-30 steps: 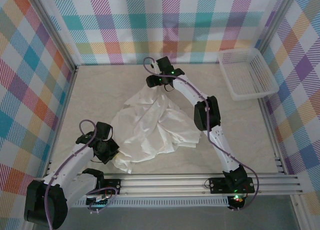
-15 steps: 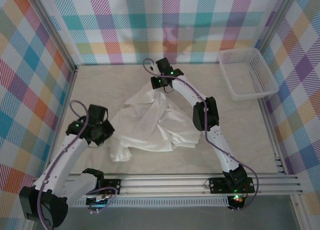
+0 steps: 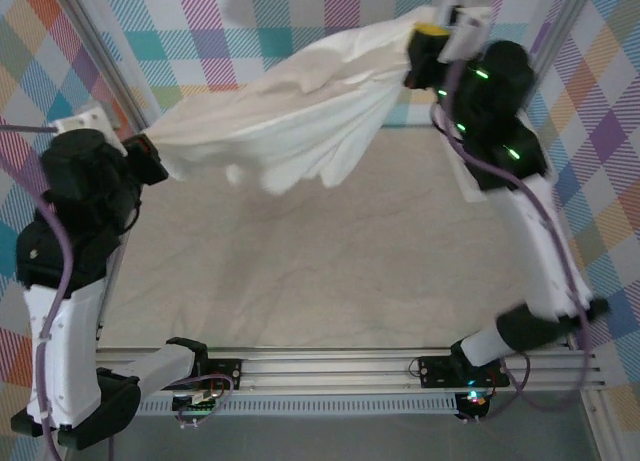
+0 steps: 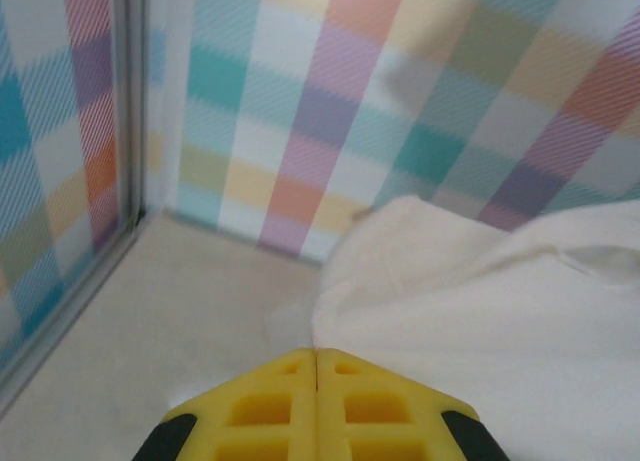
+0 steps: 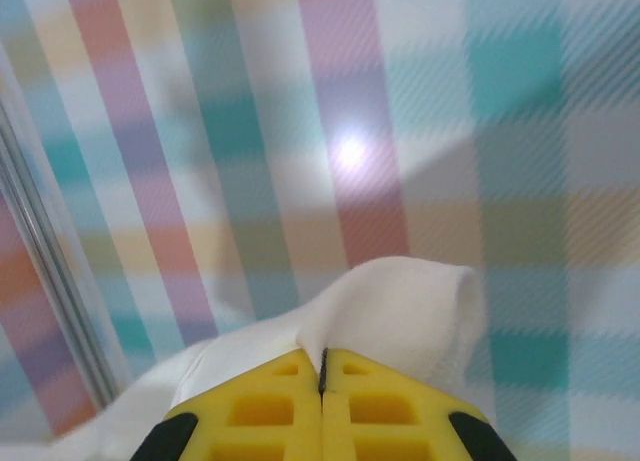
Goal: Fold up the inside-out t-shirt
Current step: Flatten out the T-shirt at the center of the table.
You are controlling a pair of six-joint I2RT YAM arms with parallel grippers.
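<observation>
Both jaws pinch the t-shirt (image 3: 290,131) stretched above the beige table (image 3: 320,281) (plaid walls (image 3: 280,31)).

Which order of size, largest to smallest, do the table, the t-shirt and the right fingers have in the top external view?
1. table
2. t-shirt, held up nearer the camera, so it looks enlarged
3. right fingers, a small yellow tip
</observation>
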